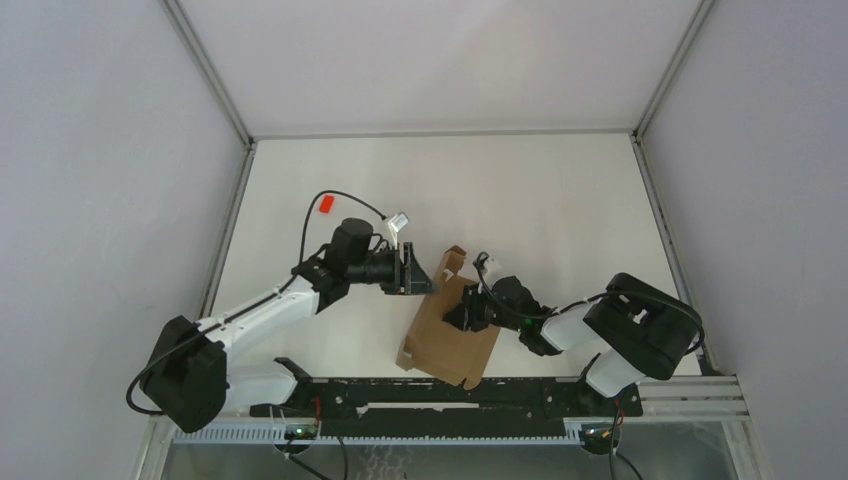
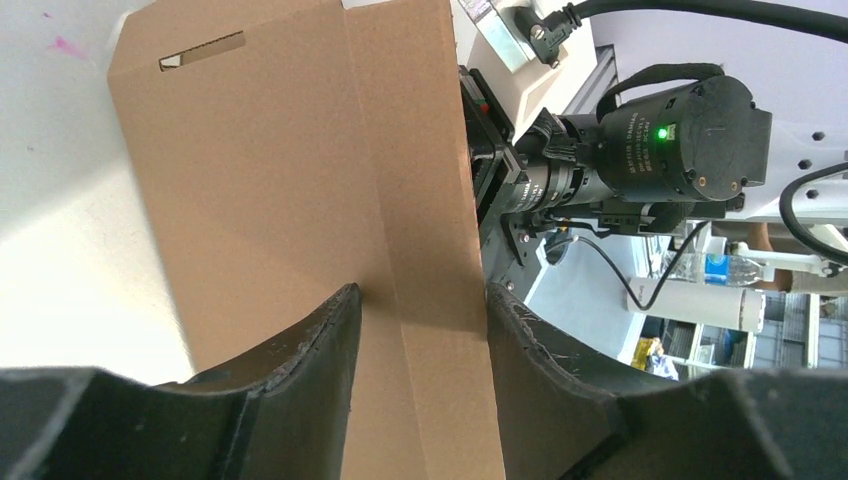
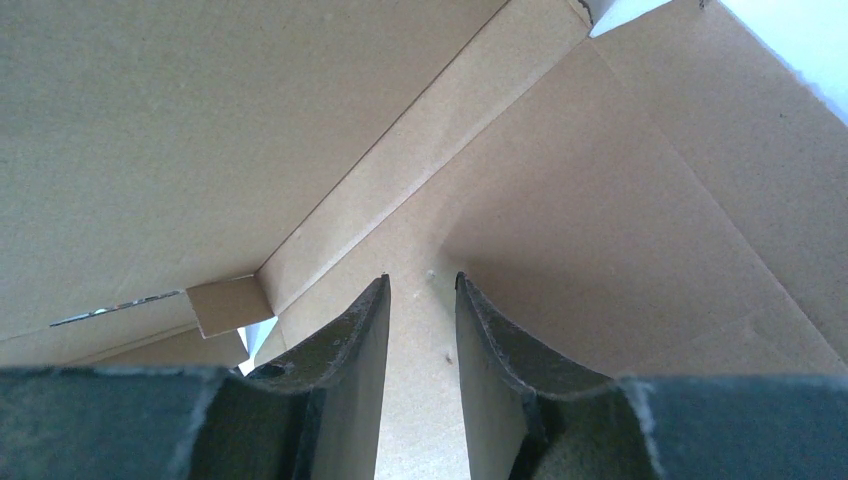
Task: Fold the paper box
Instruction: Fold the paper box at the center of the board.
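Only the right jaws clamp the paper box (image 1: pixel 450 340); red block (image 1: pixel 325 204) lies well apart.

Count from where I stand: one brown paper box (image 1: pixel 450 338), with one slot (image 2: pixel 202 50) cut in the part I can see. Two robot arms, a left arm (image 1: pixel 265 310) and a right arm (image 1: pixel 570 325). Two grippers, a left gripper (image 2: pixel 420 295) and a right gripper (image 3: pixel 422 280), two fingers (image 2: pixel 300 380) each. One small red block (image 1: pixel 326 203). One white table (image 1: pixel 540 200). One green light (image 2: pixel 661 132) lit on the right arm.
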`<action>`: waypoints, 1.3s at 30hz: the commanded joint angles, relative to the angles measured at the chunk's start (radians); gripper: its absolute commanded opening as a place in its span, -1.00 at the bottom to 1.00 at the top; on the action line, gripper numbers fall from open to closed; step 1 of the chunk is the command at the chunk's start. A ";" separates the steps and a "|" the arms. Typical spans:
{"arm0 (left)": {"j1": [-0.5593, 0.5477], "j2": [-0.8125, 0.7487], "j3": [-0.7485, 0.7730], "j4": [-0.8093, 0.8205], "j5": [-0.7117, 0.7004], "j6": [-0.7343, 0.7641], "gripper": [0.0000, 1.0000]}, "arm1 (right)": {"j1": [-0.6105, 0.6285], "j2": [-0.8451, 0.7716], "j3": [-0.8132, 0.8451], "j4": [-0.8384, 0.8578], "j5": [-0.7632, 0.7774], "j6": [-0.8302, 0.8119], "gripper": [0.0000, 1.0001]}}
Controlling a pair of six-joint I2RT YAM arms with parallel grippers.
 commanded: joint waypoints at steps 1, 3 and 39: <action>-0.001 0.015 -0.004 -0.098 -0.090 0.058 0.06 | 0.005 0.013 0.011 -0.001 -0.004 -0.004 -0.22; 0.000 0.011 0.003 -0.130 -0.114 0.069 0.06 | 0.007 0.014 0.011 -0.001 -0.002 -0.005 -0.22; -0.056 0.009 0.135 -0.360 -0.297 0.139 0.05 | 0.017 -0.015 0.009 -0.020 0.004 -0.009 -0.22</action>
